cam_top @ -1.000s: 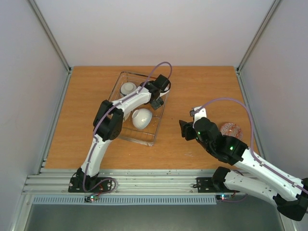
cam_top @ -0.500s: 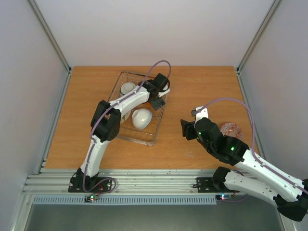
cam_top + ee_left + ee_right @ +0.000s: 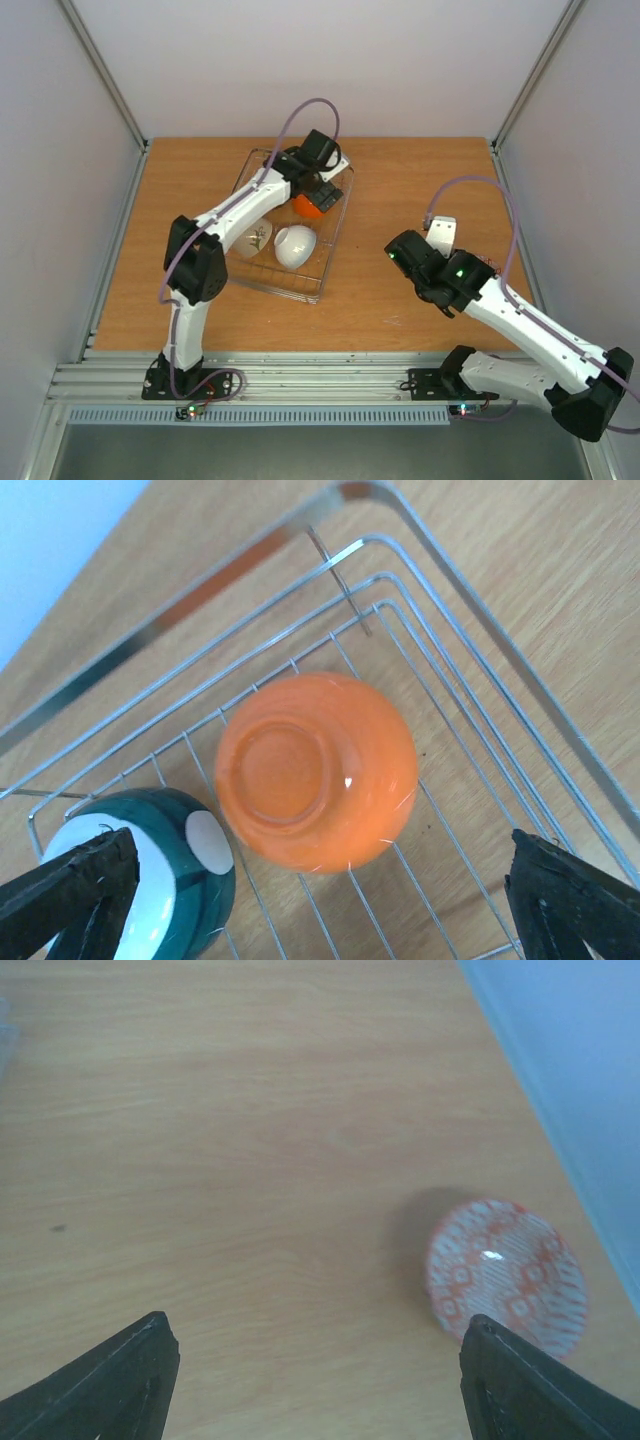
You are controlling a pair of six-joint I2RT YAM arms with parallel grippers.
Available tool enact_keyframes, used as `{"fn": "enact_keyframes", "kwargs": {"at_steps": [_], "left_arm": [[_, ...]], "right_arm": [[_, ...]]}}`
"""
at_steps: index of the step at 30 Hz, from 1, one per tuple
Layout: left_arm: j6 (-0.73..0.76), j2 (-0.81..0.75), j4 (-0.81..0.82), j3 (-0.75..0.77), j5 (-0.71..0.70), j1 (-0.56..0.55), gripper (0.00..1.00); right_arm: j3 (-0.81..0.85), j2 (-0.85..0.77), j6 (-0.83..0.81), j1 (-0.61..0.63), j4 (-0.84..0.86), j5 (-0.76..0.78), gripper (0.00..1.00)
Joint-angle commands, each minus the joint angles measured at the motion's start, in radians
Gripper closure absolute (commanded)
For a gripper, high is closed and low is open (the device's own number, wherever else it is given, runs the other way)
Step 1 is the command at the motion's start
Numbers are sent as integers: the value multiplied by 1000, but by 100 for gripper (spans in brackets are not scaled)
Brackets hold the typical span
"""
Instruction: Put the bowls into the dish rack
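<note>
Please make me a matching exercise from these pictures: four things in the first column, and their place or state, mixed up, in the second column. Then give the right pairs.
1 orange bowl
2 teal-banded bowl
3 red-patterned bowl
4 left gripper

A on the bare table, outside the dish rack
B open, above the orange bowl
C in a rack corner, foot ring showing
D in the rack, partly behind a finger

Pairs: 1-C, 2-D, 3-A, 4-B.

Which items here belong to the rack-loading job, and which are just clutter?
Job: dish rack; in it, orange bowl, teal-banded bowl, sprig bowl, white bowl; red-patterned bowl, not yet racked.
Not job: table, enclosure walls.
</note>
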Motion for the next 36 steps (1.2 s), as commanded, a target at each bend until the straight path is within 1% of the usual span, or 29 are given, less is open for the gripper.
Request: {"fn": "enact_keyframes", "kwargs": {"at_steps": [1, 4, 6, 8, 10, 14, 18, 24, 28, 32, 36], "left_arm": [[-56, -133, -16, 3, 135, 26, 1], [-83, -222, 2, -73, 228, 29, 1], [-94, -277, 26, -124, 276, 29, 1], [-107, -319, 39, -157, 307, 29, 1], [-116, -346, 40, -177, 339, 29, 1], [-129, -381, 40, -209, 375, 29, 1], [-131, -424, 69, -256, 393, 30, 1], [-141, -450, 83, -285, 433, 29, 1], [-145, -464, 89, -299, 437, 29, 1], [-146, -489, 102, -318, 444, 29, 1], [-150, -520, 105, -329, 457, 29, 1]], "right_arm": [[-43, -9, -39, -205, 7, -139, 24], [-87, 18, -140, -411, 110, -363, 29], [-106, 57, -175, -501, 154, -459, 34], [-118, 99, -194, -549, 189, -517, 41], [-120, 146, -202, -565, 215, -544, 43], [-118, 230, -204, -608, 239, -533, 43], [-145, 241, -196, -674, 255, -534, 41], [-152, 251, -158, -697, 243, -459, 40], [-159, 294, -133, -718, 252, -427, 40], [-161, 354, -102, -746, 254, -364, 39], [-152, 386, -106, -760, 260, -367, 40]]}}
